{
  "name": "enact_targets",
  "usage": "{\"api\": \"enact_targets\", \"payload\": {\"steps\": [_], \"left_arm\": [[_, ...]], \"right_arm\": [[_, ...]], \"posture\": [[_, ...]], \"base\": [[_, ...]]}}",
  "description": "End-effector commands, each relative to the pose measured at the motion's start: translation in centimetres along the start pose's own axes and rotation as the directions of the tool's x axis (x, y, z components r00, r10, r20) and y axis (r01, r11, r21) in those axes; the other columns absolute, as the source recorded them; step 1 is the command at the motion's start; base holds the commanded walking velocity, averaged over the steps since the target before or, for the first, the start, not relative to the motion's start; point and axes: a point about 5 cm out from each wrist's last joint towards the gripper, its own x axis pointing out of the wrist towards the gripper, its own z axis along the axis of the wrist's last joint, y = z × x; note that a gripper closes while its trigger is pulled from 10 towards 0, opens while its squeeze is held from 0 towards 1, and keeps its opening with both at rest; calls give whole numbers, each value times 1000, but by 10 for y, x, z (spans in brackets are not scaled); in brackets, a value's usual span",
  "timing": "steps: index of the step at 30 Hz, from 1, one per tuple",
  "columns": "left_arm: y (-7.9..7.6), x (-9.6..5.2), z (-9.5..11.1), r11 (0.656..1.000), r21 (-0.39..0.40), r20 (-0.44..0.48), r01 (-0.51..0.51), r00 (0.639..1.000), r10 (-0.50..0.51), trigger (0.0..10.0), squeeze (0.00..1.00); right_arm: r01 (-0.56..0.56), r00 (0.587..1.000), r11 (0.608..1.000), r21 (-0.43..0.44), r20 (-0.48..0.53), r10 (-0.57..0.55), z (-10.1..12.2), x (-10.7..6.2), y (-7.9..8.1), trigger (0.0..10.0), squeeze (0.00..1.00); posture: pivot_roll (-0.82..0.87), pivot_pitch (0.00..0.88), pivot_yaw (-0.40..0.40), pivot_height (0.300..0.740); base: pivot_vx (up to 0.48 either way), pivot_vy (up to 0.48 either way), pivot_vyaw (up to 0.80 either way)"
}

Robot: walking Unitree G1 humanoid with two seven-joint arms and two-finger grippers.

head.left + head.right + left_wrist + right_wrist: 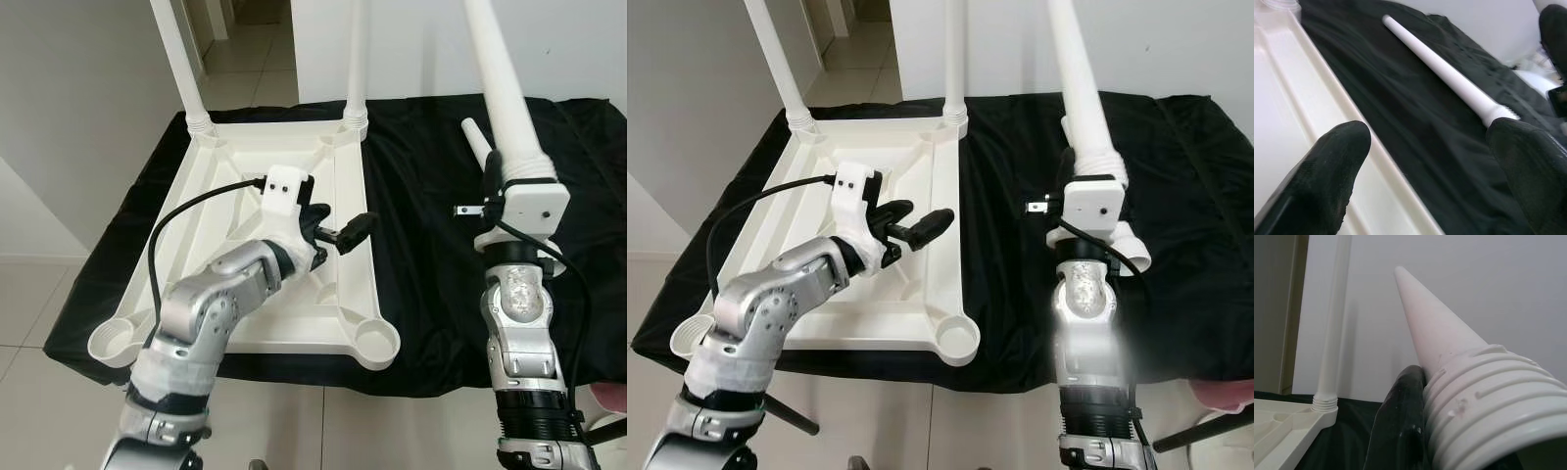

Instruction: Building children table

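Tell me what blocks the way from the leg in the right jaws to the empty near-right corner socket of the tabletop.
Nothing visible does. The right gripper holds a leg upright above the black cloth; bare cloth lies between it and the open socket. The left gripper hovers over the tabletop.

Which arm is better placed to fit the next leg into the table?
Right. The right hand already grips a leg; the left hand hovers open over the upturned tabletop.

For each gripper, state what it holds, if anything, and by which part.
The right gripper holds a white table leg upright, gripped at its ribbed, threaded end. The left gripper is open and holds nothing, hovering over the upturned tabletop.
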Motion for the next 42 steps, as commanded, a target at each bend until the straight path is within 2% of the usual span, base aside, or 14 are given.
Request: {"api": "enact_targets", "payload": {"steps": [1,2,3,5,8,9,12,15,16,17,28,37,40,42], "left_arm": [[-7,-3,0,977,-23,-11,211,977,-211,10000,0],[-8,-3,5,970,-66,-11,234,972,-235,10000,0],[-8,-3,5,970,-66,-11,234,972,-235,10000,0],[-5,-3,25,946,-165,52,281,960,-276,10000,0],[-2,-3,34,934,-199,89,298,954,-285,10000,0],[3,-3,41,924,-235,108,301,953,-283,10000,0],[19,-3,52,923,-282,126,260,964,-233,10000,0],[22,-2,55,918,-307,129,250,967,-221,10000,0],[23,-2,55,910,-332,138,247,967,-213,10000,0],[26,-2,59,886,-388,160,255,965,-207,10000,0],[30,-3,72,820,-481,223,311,948,-229,10000,0],[31,0,72,820,-490,211,298,952,-220,10000,0],[39,4,71,836,-496,171,234,970,-170,10000,0],[39,4,71,836,-496,171,234,970,-170,10000,0]], "right_arm": [[-11,998,1000,0,56,11,9,1,3,10000,0],[-21,996,1000,-3,85,21,15,2,5,10000,0],[-21,996,1000,-3,85,21,15,2,5,10000,0],[-51,987,999,-9,155,52,28,4,11,10000,0],[-71,981,997,-20,182,74,34,4,14,10000,0],[-105,972,994,-29,209,108,39,2,21,10000,0],[-249,936,967,-55,244,255,45,-18,47,10000,0],[-276,931,960,-48,234,279,43,-26,53,10000,0],[-300,926,953,-50,226,303,42,-30,56,10000,0],[-353,913,935,-40,203,353,38,-40,62,10000,0],[-433,889,901,-15,160,430,33,-58,72,10000,0],[-492,859,871,-21,151,489,30,-70,80,10000,0],[-540,828,841,-34,156,539,31,-82,85,10000,0],[-540,828,841,-34,156,539,31,-82,85,10000,0]], "posture": [[-66,40,65,740],[-68,38,66,740],[-68,38,66,740],[-74,40,75,740],[-74,40,75,740],[-74,44,80,740],[-78,49,86,740],[-78,50,86,740],[-79,53,86,740],[-81,62,88,740],[-80,55,84,740],[-81,46,91,740],[-84,46,96,740],[-84,46,96,740]], "base": [[0,0,0],[0,0,0],[0,0,0],[0,0,0],[0,0,0],[0,0,0],[0,0,0],[0,0,0],[0,0,0],[0,0,0],[0,0,0],[0,0,0],[0,0,0],[0,0,0]]}}
